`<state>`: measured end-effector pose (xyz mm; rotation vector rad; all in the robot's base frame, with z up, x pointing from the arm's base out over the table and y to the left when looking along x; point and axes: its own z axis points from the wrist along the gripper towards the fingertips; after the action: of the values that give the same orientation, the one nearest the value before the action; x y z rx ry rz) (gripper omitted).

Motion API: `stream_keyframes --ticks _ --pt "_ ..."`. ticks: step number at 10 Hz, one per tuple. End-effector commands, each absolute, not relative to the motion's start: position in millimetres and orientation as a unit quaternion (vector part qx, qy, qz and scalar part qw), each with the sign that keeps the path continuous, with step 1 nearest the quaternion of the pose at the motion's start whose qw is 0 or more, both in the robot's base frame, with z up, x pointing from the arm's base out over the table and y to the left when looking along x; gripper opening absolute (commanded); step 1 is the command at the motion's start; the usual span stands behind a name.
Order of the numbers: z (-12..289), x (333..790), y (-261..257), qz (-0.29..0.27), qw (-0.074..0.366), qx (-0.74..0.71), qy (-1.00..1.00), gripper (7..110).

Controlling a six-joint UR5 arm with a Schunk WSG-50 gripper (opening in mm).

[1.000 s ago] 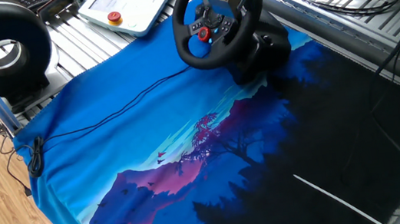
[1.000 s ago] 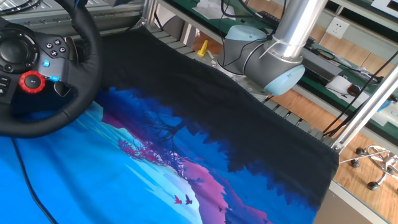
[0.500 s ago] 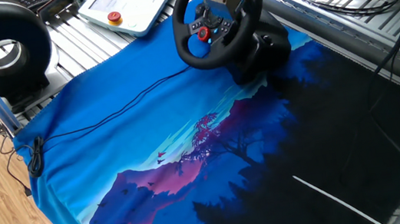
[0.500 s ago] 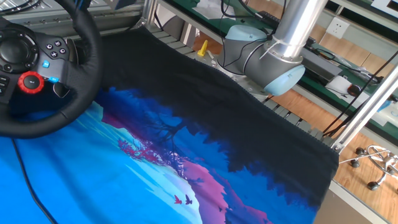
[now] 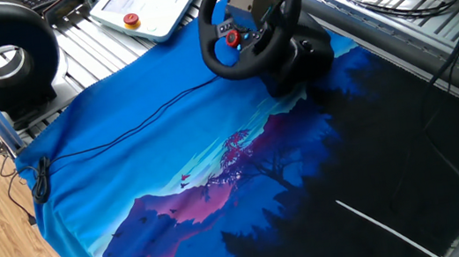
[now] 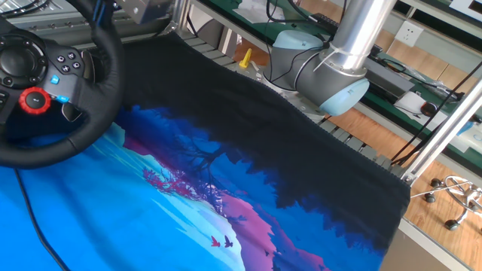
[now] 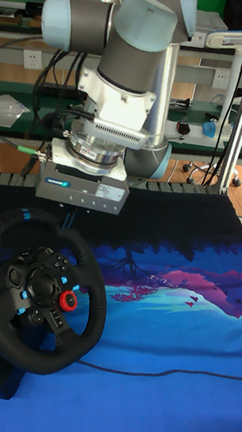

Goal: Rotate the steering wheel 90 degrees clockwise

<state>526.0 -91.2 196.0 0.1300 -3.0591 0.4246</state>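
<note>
One steering wheel (image 7: 39, 289) sits at the far edge of the blue landscape mat (image 5: 174, 180), gripper (image 7: 75, 214) right at its upper rim, can't tell if the fingers are spread. Most of the mat lies bare in front.

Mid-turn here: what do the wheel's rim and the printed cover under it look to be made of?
The black round steering wheel has a rim that looks like matte leather or leatherette: soft sheen, a seam-like line along it, and a blue stripe at the top. It could be rubbery plastic instead. The blue and black landscape-printed cover looks like thin fabric: it drapes over the table edge with soft wrinkles.
</note>
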Motion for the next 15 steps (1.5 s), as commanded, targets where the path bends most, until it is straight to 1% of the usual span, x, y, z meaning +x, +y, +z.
stream_keyframes --ticks 1,2,3,4,6,8,9,11,15 --pt "189.7 532.7 -58.2 0.074 0.011 0.028 -0.997 7" --pt "192.2 529.8 -62.0 0.083 0.017 0.027 -0.996 7" --pt "197.9 526.2 -72.1 0.104 0.024 0.037 -0.994 7" --pt "207.2 523.7 -90.0 0.145 0.034 0.055 -0.987 7" --pt "216.6 510.3 -101.3 0.173 0.064 0.056 -0.981 7" --pt "231.0 502.0 -111.7 0.196 0.078 0.061 -0.976 7" --pt "240.9 500.3 -128.0 0.229 0.086 0.075 -0.967 7" --pt "241.7 496.7 -133.5 0.236 0.095 0.077 -0.964 7" --pt "234.3 505.7 -134.7 0.231 0.071 0.065 -0.968 7"
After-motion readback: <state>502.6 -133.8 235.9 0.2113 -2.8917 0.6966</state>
